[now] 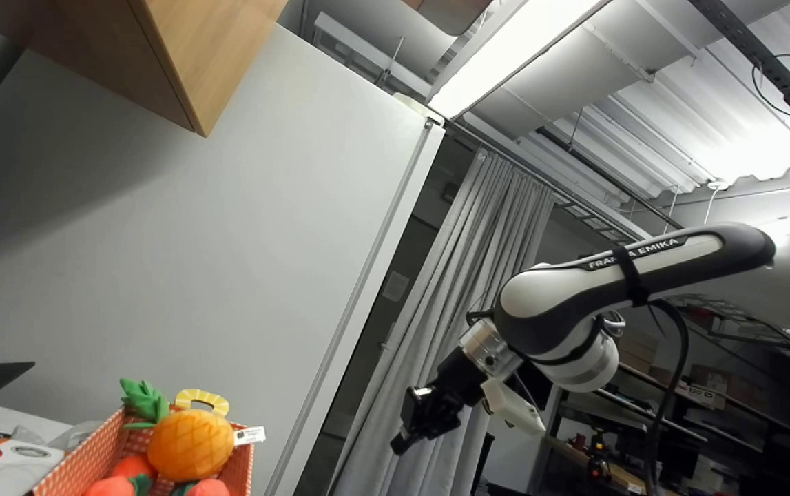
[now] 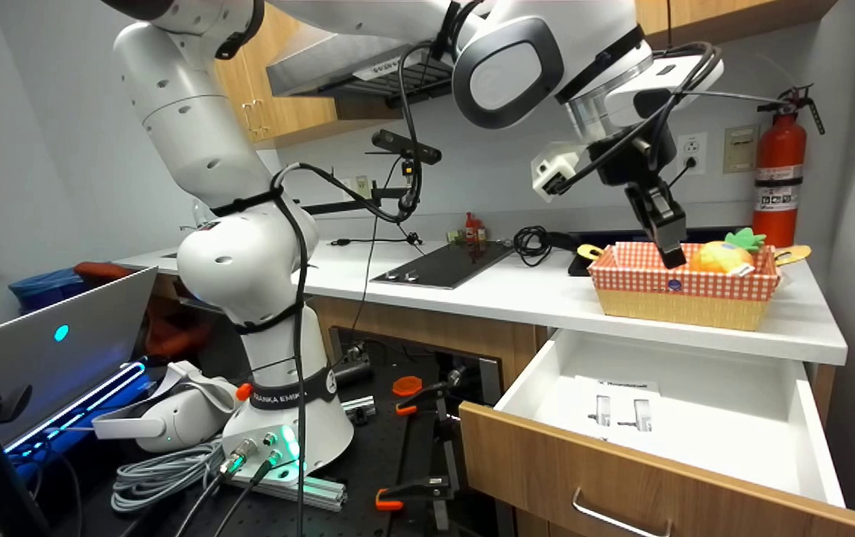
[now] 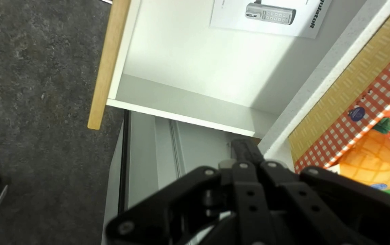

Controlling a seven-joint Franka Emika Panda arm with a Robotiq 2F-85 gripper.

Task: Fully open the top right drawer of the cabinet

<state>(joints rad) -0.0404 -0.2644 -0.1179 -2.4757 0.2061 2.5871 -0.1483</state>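
Note:
The top right drawer stands pulled far out from under the countertop in an exterior view. It has a wooden front, a white inside and a metal handle. A printed sheet lies in it. In the wrist view the drawer shows its white side wall and wooden front edge, and the sheet. My gripper is black, shut and empty, raised above the drawer's back part near the basket, apart from the handle. Its fingertips meet in the wrist view. The gripper also shows in an exterior view; the drawer does not.
A checked basket with toy fruit stands on the countertop by the gripper; it also shows in the wrist view. A fire extinguisher stands behind it. A cooktop lies further along. Orange-tipped clamps stand beside the drawer.

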